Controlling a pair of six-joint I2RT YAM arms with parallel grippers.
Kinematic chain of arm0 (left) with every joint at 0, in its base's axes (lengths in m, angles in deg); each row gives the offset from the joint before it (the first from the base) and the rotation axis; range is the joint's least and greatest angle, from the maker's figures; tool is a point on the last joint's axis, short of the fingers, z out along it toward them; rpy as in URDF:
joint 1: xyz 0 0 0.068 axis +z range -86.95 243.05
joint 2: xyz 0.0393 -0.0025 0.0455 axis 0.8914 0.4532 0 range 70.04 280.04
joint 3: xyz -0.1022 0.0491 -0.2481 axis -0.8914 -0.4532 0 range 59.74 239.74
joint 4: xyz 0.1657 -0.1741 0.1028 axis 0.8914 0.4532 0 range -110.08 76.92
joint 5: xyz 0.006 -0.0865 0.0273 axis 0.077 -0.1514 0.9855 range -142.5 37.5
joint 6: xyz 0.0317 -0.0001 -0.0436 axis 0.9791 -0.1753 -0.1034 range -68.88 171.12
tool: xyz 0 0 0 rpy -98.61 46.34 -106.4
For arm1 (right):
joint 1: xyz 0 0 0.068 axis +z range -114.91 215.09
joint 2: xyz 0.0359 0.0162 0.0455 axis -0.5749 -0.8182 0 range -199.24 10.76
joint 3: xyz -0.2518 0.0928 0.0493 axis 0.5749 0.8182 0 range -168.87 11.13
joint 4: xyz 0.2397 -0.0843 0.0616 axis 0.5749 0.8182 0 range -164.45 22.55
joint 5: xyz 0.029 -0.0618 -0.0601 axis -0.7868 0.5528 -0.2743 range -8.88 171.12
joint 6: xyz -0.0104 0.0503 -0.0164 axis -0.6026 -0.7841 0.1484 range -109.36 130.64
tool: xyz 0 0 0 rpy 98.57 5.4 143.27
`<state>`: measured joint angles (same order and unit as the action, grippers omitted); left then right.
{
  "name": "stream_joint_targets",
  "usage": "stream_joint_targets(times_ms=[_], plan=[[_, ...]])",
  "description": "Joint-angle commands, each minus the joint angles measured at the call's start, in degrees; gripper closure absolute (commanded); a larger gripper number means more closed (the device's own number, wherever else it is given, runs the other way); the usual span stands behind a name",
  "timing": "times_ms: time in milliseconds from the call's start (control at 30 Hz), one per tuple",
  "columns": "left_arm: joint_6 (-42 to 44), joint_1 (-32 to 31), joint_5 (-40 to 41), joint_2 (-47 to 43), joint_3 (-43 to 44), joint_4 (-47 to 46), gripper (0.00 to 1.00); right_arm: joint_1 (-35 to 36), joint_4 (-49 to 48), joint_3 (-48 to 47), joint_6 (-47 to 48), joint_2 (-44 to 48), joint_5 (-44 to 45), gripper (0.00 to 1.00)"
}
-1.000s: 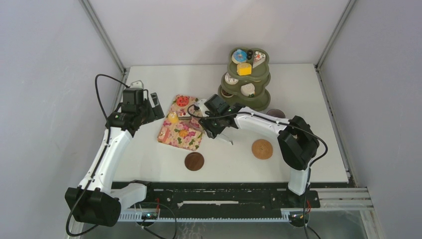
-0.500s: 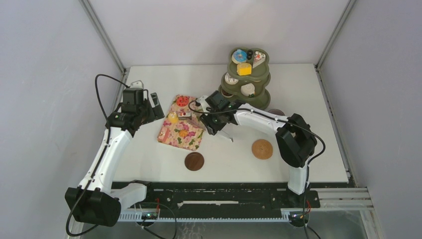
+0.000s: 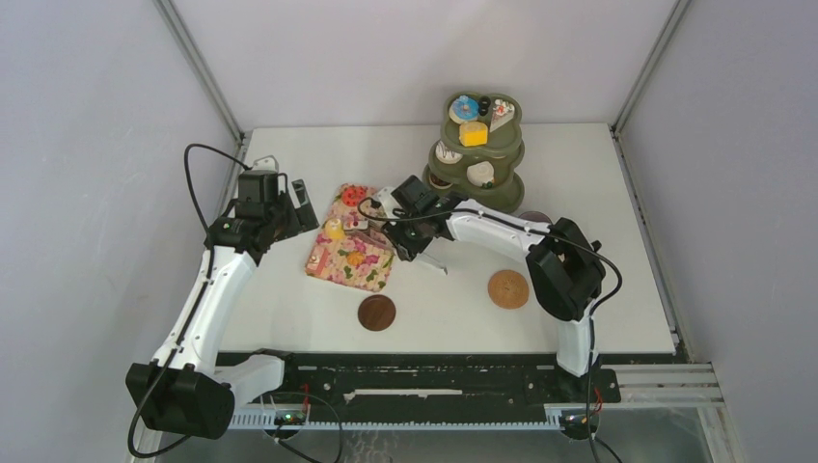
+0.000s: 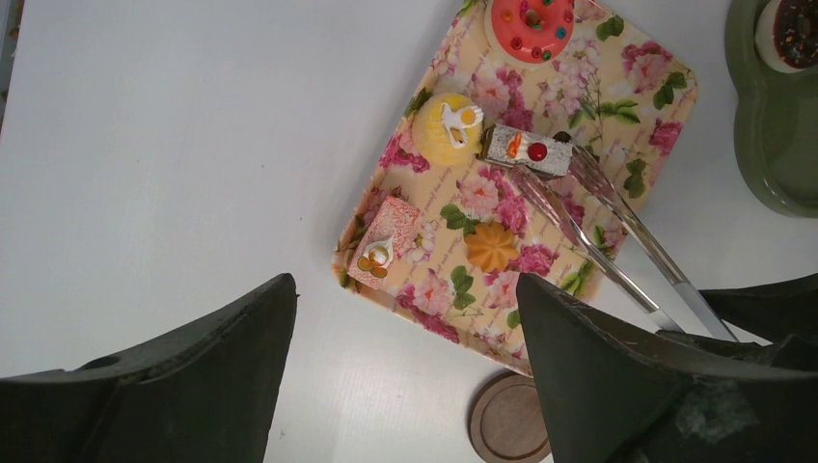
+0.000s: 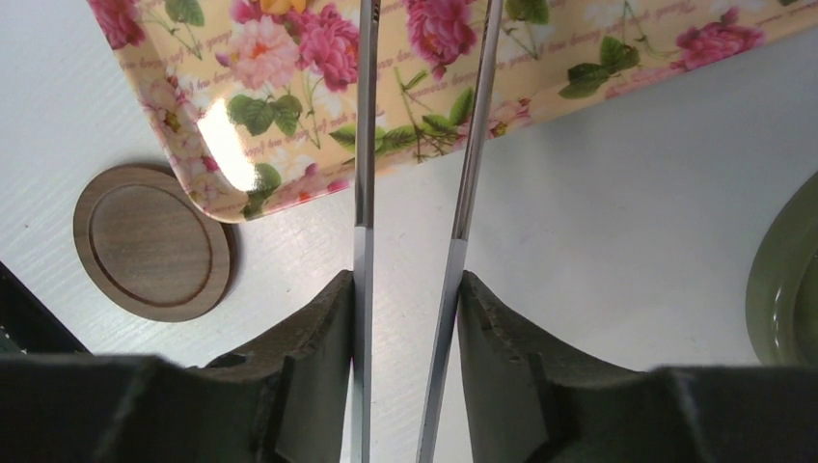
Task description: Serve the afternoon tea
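Right gripper (image 5: 405,299) is clamped on the long thin metal tongs (image 5: 363,145) at the handle end, tong arms partly squeezed. Left gripper (image 4: 405,318) is spread wide and empty, hovering over the bare table left of the floral-patterned rectangular tray (image 4: 646,92). Target is the white rectangular toy cake slice with red cherry (image 4: 528,149). It lies on the tray, straight ahead of the right gripper at the tong tips: one tip at its end, the other along its side, contact unclear. Slice long axis runs at a slant to the tongs' line. Right arm nearer. Olive-green tiered stand (image 3: 477,174) beyond is the likely destination.
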<state>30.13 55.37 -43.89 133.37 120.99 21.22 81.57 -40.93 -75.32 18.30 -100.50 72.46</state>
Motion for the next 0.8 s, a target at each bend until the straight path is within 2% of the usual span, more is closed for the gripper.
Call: stream_joint_targets(times_ms=[0, 267, 500, 767], plan=[[-0.2, 0.5, -0.6, -0.9, 0.8, -0.6, 0.12, 0.8, -0.6, -1.7, 1.4, 1.5, -0.1, 0.56], [-0.1, 0.5, -0.7, -0.8, 0.7, -0.7, 0.12, 1.1, -1.2, 0.2, 0.1, 4.6, 1.3, 0.86], [-0.1, 0.4, -0.9, -0.5, 0.8, -1.0, 0.12, 0.4, -1.4, 7.7, -2.6, 13.7, 4.0, 0.9], [-0.2, 0.5, -1.5, 0.5, 1.4, -1.7, 0.12, -1.6, -0.4, 22.3, -8.7, 29.4, 7.8, 0.9]])
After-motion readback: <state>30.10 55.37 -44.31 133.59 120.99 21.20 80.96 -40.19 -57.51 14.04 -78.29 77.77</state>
